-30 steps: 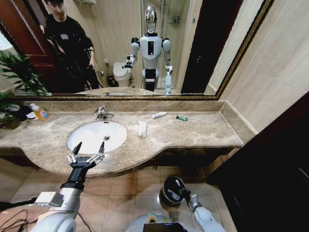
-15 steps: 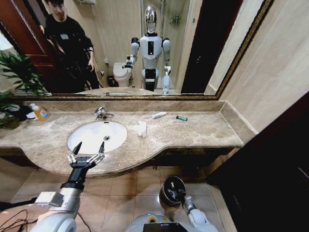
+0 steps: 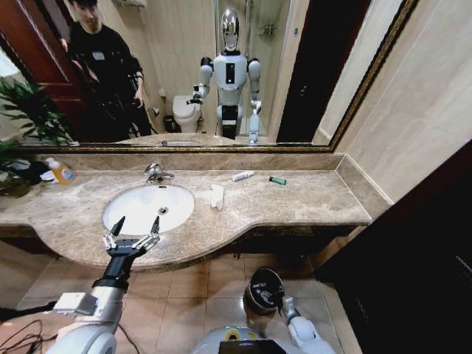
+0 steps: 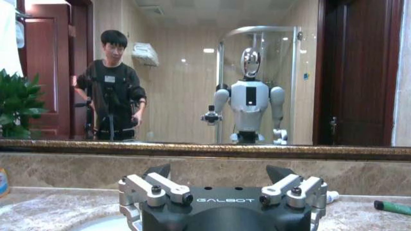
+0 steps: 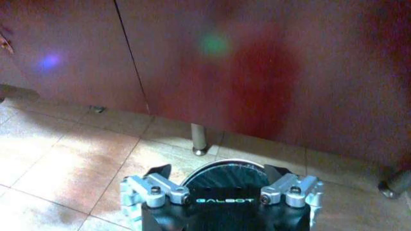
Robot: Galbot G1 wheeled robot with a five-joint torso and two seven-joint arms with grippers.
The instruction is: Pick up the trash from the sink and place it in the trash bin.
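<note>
At the front edge of the beige-brown marble counter (image 3: 295,195), the left gripper (image 3: 136,226) hovers with its two black-tipped fingers spread wide apart and nothing between them. It sits at roughly 6 o'clock from the white oval porcelain sink (image 3: 147,206), its fingertips overlapping the basin's front rim in the head view. A chrome tap (image 3: 155,172) stands at 12 o'clock from the basin. The trash lies on the counter, outside the bowl. A folded white tissue (image 3: 217,196) rests at 3 o'clock from the sink, just beside its rim. A small white tube (image 3: 243,175) lies at about 1 o'clock from the tissue, and a tiny green stick (image 3: 277,180) lies at 3 o'clock from the tube, near the back wall. An orange-labelled soap bottle (image 3: 60,171) stands at 10 o'clock from the sink, close to a green potted plant (image 3: 26,118).

In the left wrist view the left gripper (image 4: 222,174) faces the wall mirror (image 4: 205,72), with the green stick (image 4: 393,207) on the stone beyond it.

On the tiled floor (image 3: 184,295) below the counter, the small round dark grey trash bin (image 3: 263,289) stands at 5 o'clock from the sink. The right gripper (image 3: 285,304) hangs low, just beside the bin. In the right wrist view, the right gripper (image 5: 222,173) has its fingers apart, with the bin's black liner (image 5: 222,175) directly beyond them, before a dark red cabinet front (image 5: 257,72).
</note>
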